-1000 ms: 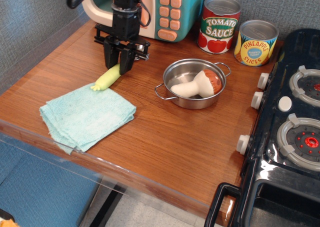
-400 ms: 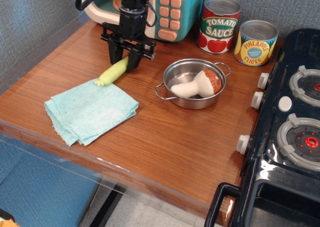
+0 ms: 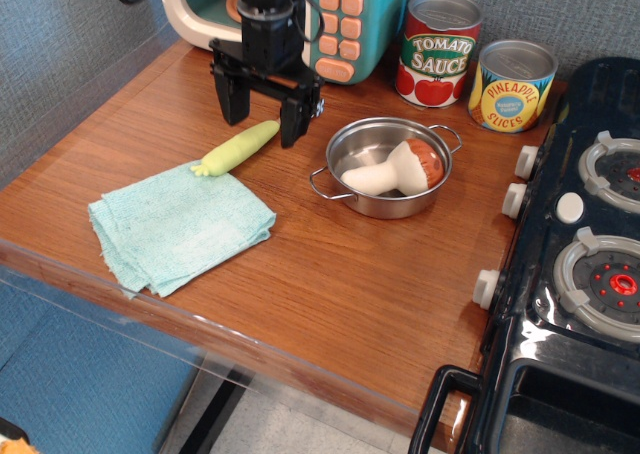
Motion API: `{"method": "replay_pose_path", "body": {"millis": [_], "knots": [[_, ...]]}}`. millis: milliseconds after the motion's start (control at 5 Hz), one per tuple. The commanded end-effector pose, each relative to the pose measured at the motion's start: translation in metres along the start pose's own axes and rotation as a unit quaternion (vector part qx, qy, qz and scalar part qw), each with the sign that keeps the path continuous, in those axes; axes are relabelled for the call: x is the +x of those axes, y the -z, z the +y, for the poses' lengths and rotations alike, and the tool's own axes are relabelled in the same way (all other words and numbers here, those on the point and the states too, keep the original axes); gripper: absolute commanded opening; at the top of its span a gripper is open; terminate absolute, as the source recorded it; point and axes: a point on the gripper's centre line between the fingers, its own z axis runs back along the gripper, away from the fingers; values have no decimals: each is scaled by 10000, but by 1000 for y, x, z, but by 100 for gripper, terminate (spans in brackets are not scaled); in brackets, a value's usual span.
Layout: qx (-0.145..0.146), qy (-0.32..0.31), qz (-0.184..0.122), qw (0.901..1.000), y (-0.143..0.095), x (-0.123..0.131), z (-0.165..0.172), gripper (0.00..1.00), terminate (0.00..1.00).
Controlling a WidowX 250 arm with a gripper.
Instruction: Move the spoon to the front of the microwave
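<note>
The spoon (image 3: 238, 147) shows as a yellow-green toy vegetable lying flat on the wooden table (image 3: 340, 274). It lies diagonally, a little in front of the microwave (image 3: 345, 19). Its lower left end touches the corner of the teal cloth (image 3: 180, 224). Its upper right end stops at my right finger. My gripper (image 3: 261, 113) hangs just behind and above the spoon, open, with one finger (image 3: 229, 99) to the left and the other at the spoon's upper end. It holds nothing.
A steel pot (image 3: 385, 164) holding a white-and-brown mushroom toy (image 3: 395, 169) stands right of the spoon. A tomato sauce can (image 3: 438, 49) and a pineapple can (image 3: 511, 86) stand at the back. A black toy stove (image 3: 580, 264) fills the right side.
My gripper carried the spoon back and to the right toward the microwave, then opened and let it go on the table. The cloth shifted slightly.
</note>
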Motion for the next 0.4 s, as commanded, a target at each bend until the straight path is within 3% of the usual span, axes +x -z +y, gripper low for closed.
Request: {"method": "replay_pose_path", "body": {"millis": [0,200], "knots": [[31,36,-440,9990,-34,-3,9,100,0],[31,36,-440,9990,-34,-3,9,100,100]]}}
